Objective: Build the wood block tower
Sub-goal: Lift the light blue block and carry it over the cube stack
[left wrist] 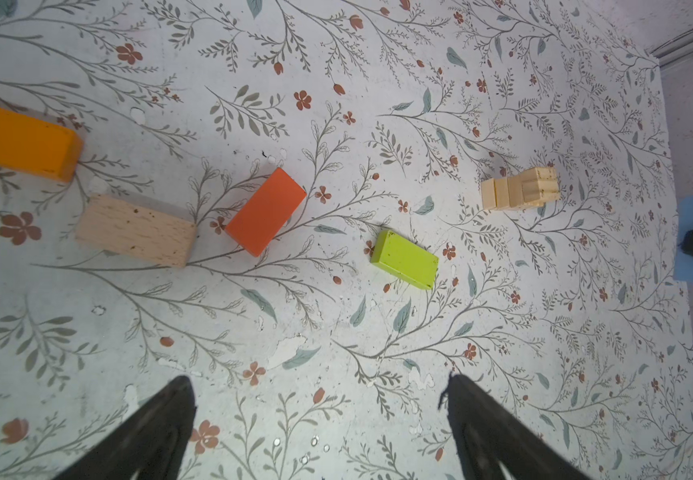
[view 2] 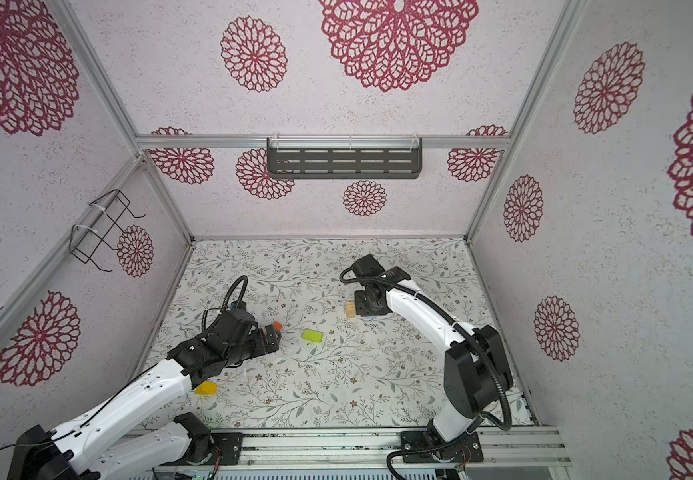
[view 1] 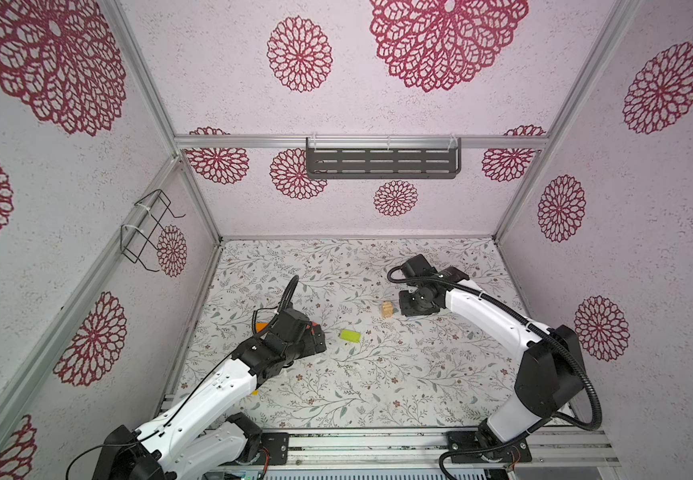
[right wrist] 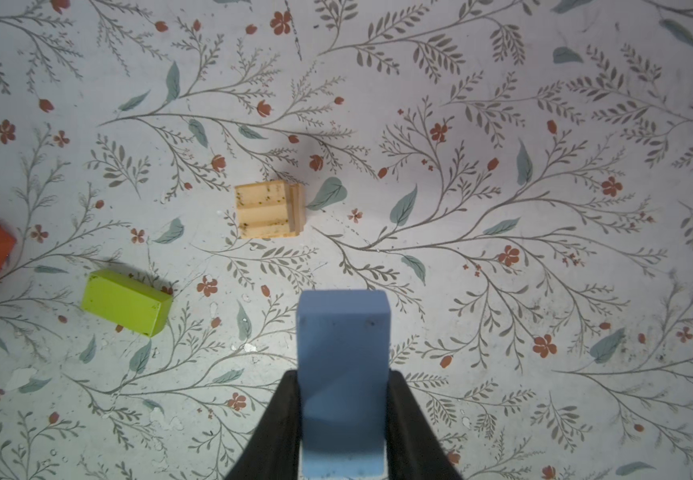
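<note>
The wood block tower [view 1: 386, 309] [right wrist: 267, 210] is a short stack of plain wooden pieces on the floral mat. My right gripper [right wrist: 342, 374] is shut on a light blue block [right wrist: 342, 324], held just right of the tower and above the mat. My left gripper [left wrist: 319, 382] hangs open over bare mat with nothing between its fingers. Ahead of it lie a lime green block [left wrist: 405, 259] [view 1: 350, 336], a red-orange block [left wrist: 265, 212], a plain block [left wrist: 135, 237] and an orange block [left wrist: 16, 141]. A yellow block [view 2: 206, 388] lies beside the left arm.
A dark slotted shelf [view 1: 382, 160] hangs on the back wall and a wire rack [view 1: 149, 228] on the left wall. An aluminium rail [view 1: 378, 444] carrying both arm bases runs along the mat's front edge. Walls close in three sides.
</note>
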Controlling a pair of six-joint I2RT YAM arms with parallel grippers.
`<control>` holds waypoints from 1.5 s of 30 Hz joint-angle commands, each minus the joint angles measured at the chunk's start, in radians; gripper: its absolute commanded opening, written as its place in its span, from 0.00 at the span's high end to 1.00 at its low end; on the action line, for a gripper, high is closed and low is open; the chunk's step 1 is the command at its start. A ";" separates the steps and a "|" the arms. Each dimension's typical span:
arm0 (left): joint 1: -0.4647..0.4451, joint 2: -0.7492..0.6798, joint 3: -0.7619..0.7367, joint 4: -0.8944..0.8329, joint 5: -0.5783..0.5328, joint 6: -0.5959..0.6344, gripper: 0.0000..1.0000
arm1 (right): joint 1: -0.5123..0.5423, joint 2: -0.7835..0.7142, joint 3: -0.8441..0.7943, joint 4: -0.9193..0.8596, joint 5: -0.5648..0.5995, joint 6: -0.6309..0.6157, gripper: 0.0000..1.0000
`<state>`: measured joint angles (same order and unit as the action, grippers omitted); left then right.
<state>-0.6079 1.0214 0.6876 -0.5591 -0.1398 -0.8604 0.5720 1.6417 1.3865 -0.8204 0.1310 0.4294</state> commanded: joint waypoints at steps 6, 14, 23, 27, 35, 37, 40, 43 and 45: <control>0.011 0.054 0.000 0.044 0.005 0.032 0.03 | 0.029 0.136 0.161 -0.064 0.000 0.002 0.70; 0.043 0.067 -0.011 0.101 0.037 0.052 0.03 | 0.043 0.246 0.274 -0.093 -0.016 -0.018 0.70; 0.085 0.103 -0.042 0.161 0.078 0.066 0.03 | 0.054 0.316 0.320 -0.109 -0.020 -0.020 0.69; 0.098 0.106 -0.053 0.172 0.091 0.072 0.03 | 0.055 0.328 0.321 -0.109 -0.020 -0.020 0.69; 0.109 0.103 -0.070 0.188 0.100 0.070 0.03 | 0.055 0.347 0.337 -0.112 -0.015 -0.020 0.68; 0.110 0.104 -0.072 0.191 0.102 0.070 0.03 | 0.055 0.353 0.341 -0.114 -0.016 -0.021 0.68; 0.112 0.105 -0.075 0.194 0.107 0.072 0.03 | 0.055 0.367 0.351 -0.120 -0.017 -0.024 0.68; 0.111 0.103 -0.079 0.194 0.108 0.072 0.03 | 0.056 0.376 0.358 -0.126 -0.012 -0.027 0.68; 0.113 0.100 -0.085 0.195 0.108 0.071 0.03 | 0.055 0.376 0.358 -0.125 -0.008 -0.027 0.68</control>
<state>-0.5030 1.1248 0.6212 -0.3927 -0.0349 -0.7963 0.6228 2.0251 1.7130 -0.9127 0.1043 0.4126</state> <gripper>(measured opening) 0.974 0.319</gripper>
